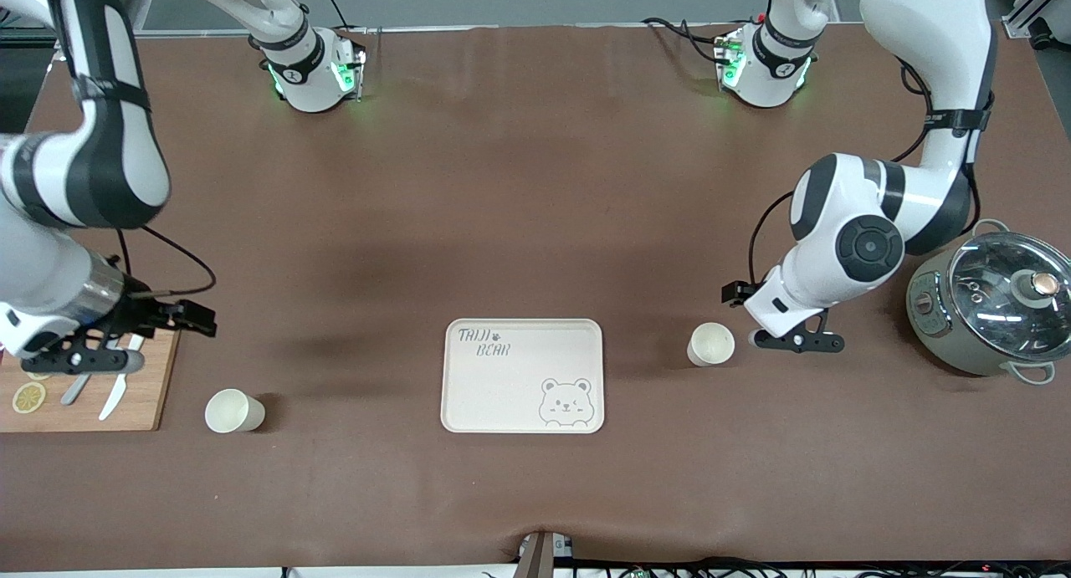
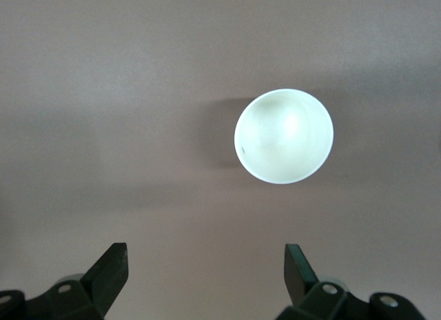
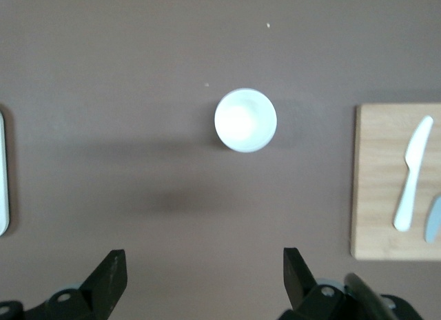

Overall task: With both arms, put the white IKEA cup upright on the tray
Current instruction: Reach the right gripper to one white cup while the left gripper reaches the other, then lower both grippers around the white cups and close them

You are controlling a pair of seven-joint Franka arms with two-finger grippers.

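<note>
**Two cups upright on the desk, tray bare**

The cream tray (image 1: 522, 375) lies flat on the brown desk (image 1: 519, 185), near its middle and toward the front camera; its lettering and bear face show plainly. Two white cups stand upright on the desk, mouths up, both off the tray — one cup (image 1: 711, 344) beside the tray toward the left arm's end, the other cup (image 1: 233, 411) well apart from the tray toward the right arm's end, just beside the wooden cutting board (image 1: 142, 394).

The left gripper (image 1: 795, 339) hangs well above the desk near the first cup, not touching it; its jaws stand wide apart and hold nothing. The right gripper (image 1: 88, 359) hovers over the cutting board, jaws likewise apart and empty; a white knife (image 3: 411, 172) and a lemon slice (image 1: 28, 397) lie on that board. A lidded pot (image 1: 996, 310) sits at the left arm's end of the desk.
</note>
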